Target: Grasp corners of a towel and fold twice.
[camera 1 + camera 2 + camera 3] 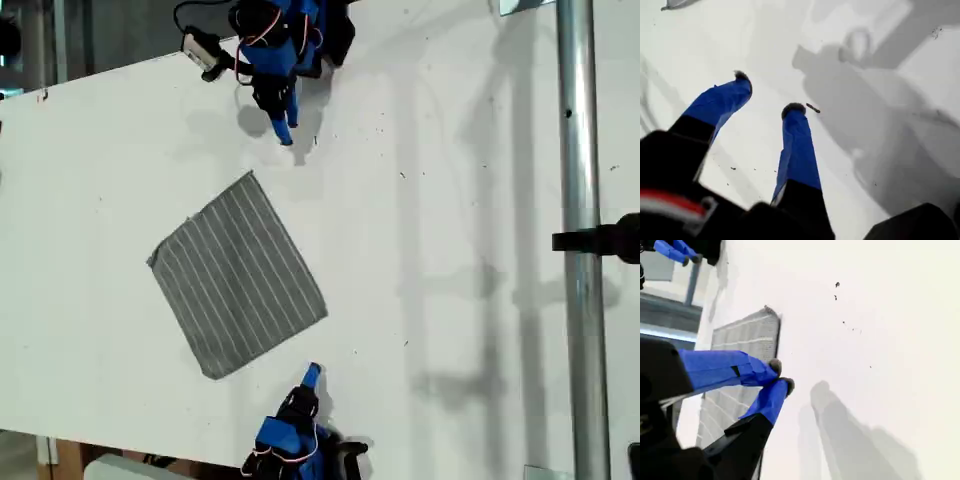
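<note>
The towel (238, 277) lies flat as a tilted square on the white table (450, 250), grey with fine white stripes. One of its corners (250, 176) points toward my first gripper (285, 130), which hovers a short way beyond it at the table's far side, at the exterior view's top. My first gripper (767, 92) is open over bare table. A grey tip of the towel (675, 4) shows at that picture's edge. My second gripper (312, 375) sits near the exterior view's bottom edge, between two towel corners and touching neither. My second gripper (781, 376) is shut on nothing, with the towel (740, 340) beside it.
A vertical metal pole (580, 250) with a black clamp (605, 240) stands over the exterior view's right side. The table edge runs slanted along the exterior view's top left. Small dark specks (837, 285) dot the tabletop. Beyond the towel, the first gripper's blue fingers (675, 252) show in the second wrist view.
</note>
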### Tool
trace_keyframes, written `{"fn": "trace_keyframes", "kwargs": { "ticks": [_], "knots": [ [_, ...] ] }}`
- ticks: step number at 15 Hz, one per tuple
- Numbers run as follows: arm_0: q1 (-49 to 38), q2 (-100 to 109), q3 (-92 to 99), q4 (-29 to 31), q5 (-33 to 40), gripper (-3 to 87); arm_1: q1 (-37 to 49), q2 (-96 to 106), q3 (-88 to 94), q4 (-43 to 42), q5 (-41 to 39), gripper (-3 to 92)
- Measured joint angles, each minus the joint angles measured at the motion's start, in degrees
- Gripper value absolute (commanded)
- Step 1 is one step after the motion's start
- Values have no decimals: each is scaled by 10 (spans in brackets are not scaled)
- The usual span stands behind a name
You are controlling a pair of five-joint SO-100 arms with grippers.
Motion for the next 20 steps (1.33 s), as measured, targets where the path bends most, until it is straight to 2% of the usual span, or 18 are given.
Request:
{"fn": "trace_keyframes", "kwargs": {
  "ticks": [1, 2, 3, 4, 5, 18, 20],
  "knots": [
    [-4, 0, 0, 0, -6, -8, 4, 2, 0, -1, -5, -2],
    [-51, 0, 1, 0, -72, -8, 59, 2, 0, -12, -61, -2],
    [-95, 0, 1, 0, -169, -9, 98, 2, 0, -14, -105, -2],
    [-107, 0, 3, 0, -216, -9, 100, 2, 0, -14, -115, -2],
    [-107, 1, 3, 0, -229, -9, 105, 2, 0, -14, -119, -2],
    [-106, 1, 3, 0, -242, -28, 112, 2, 0, -14, -120, -2],
    [-105, 1, 3, 0, -261, -29, 106, 2, -1, -14, -120, -3]
  ]
}}
